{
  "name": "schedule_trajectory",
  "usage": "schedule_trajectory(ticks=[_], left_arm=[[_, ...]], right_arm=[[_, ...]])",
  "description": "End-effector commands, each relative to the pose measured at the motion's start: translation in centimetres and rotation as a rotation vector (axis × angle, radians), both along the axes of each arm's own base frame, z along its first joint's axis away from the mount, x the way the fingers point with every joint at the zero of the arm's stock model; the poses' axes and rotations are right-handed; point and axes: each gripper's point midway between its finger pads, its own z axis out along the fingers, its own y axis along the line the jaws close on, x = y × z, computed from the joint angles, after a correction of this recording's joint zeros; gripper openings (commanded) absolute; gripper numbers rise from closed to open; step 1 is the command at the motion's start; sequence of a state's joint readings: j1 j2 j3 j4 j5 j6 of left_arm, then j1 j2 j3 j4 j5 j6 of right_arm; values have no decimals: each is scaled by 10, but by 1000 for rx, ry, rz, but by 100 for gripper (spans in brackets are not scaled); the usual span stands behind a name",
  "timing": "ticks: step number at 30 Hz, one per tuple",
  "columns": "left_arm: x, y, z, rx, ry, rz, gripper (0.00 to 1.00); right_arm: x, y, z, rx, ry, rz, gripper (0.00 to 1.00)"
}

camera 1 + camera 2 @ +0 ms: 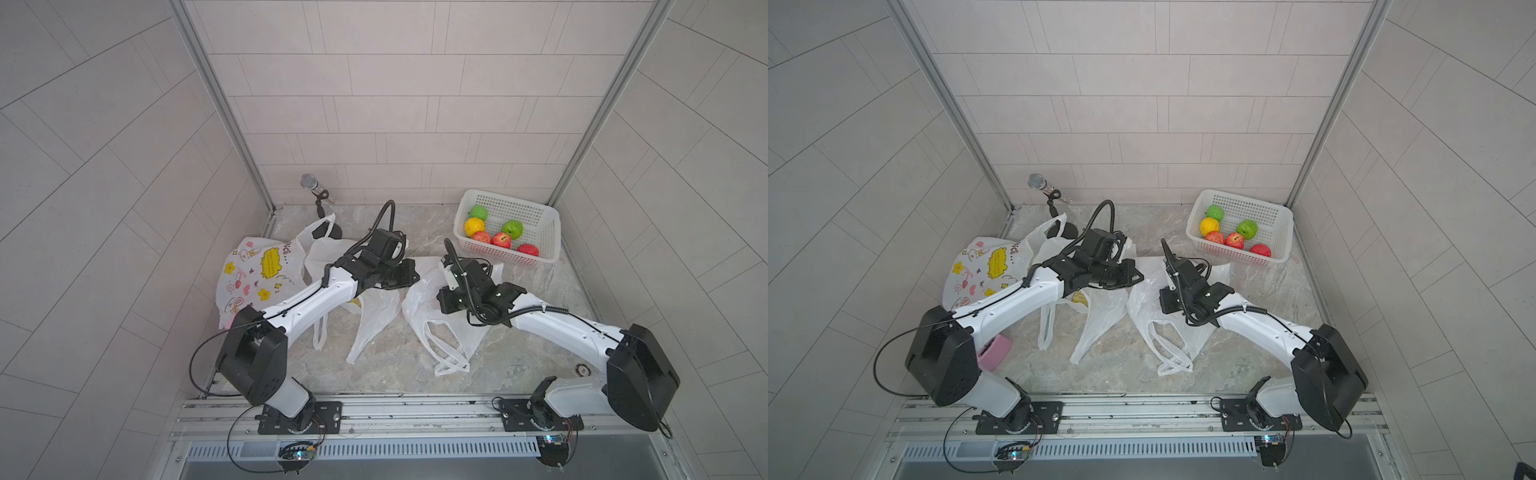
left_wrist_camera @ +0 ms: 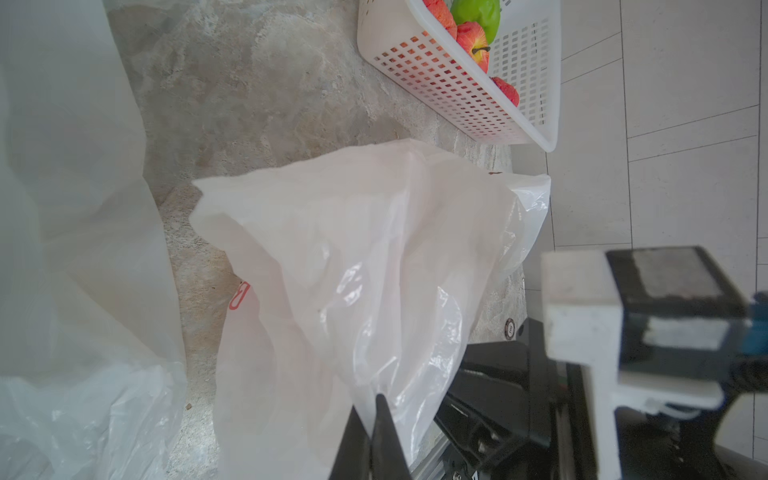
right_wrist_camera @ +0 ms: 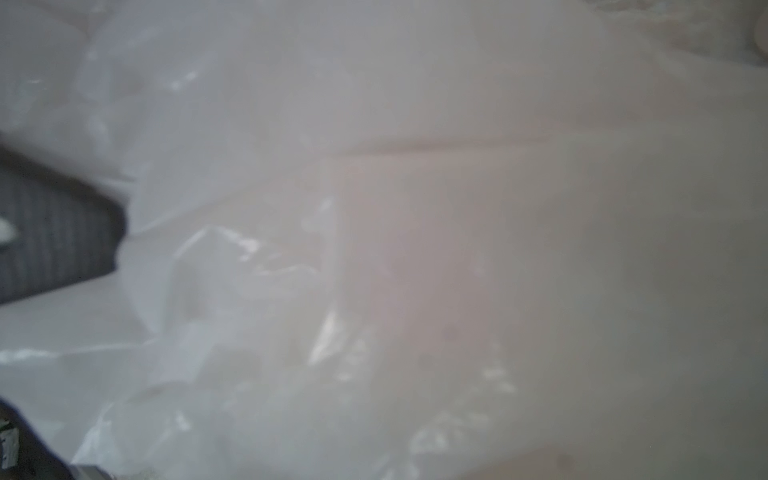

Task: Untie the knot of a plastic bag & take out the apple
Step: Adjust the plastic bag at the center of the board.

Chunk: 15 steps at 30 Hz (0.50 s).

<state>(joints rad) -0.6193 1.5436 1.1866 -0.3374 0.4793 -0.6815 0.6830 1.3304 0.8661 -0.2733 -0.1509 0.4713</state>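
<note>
left gripper (image 2: 376, 415): jaws together, apparently pinching an edge of the translucent plastic bag (image 1: 419, 307) mid-worktop (image 1: 374, 374). In the left wrist view the film tents up towards the jaws. I read that as holding the mouth up and taut so the other arm can get in.

right gripper (image 1: 445, 301): nose-down on the same bag, just beside the left one. Its wrist view is all blurred film, so I can't tell whether the jaws are apart or together, or whether they hold anything.

The bag handles (image 1: 448, 358) lie as loose loops on the robot's side, with no knot visible in either top view. The untie looks done, so I'd call this the reach-in step.

apple: not visible. Best guess is that it's inside the bag under the right gripper. A faint pink tint through the film in the right wrist view may be it, but I'm not certain.

The white basket (image 1: 540, 232) in the far right corner holds six fruit, including a red apple (image 1: 501, 240). It's the likely drop-off.

Flat clear bags (image 1: 370, 320) and a cartoon-print bag (image 1: 257, 274) lie off to the left, out of the way.

Risk: thin film bunches up, and the jaws close on plastic instead of fruit.
</note>
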Motion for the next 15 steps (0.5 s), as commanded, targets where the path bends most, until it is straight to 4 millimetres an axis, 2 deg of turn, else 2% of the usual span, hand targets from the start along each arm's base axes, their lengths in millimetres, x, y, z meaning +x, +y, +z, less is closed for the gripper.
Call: schedule_trajectory(ticks=[1,4,6,10,15], left_arm=[[6,-4,20,-27,-38,-17,0],[6,-3,26,-16,-60,-30,0],[6,0,24,5,-66,-30,0],[4,-1,21,-1,-56,-36,0],[5,-4,25,-19,-57,-38,0]], right_arm=[[-26,6,11,-60,-125,106,33],[-39,-6,-4,-79,-150,131,73],[-46,-14,-12,-122,-144,151,83],[-37,-39,-26,-259,-145,68,87],[-27,-39,-39,-377,-92,74,86]])
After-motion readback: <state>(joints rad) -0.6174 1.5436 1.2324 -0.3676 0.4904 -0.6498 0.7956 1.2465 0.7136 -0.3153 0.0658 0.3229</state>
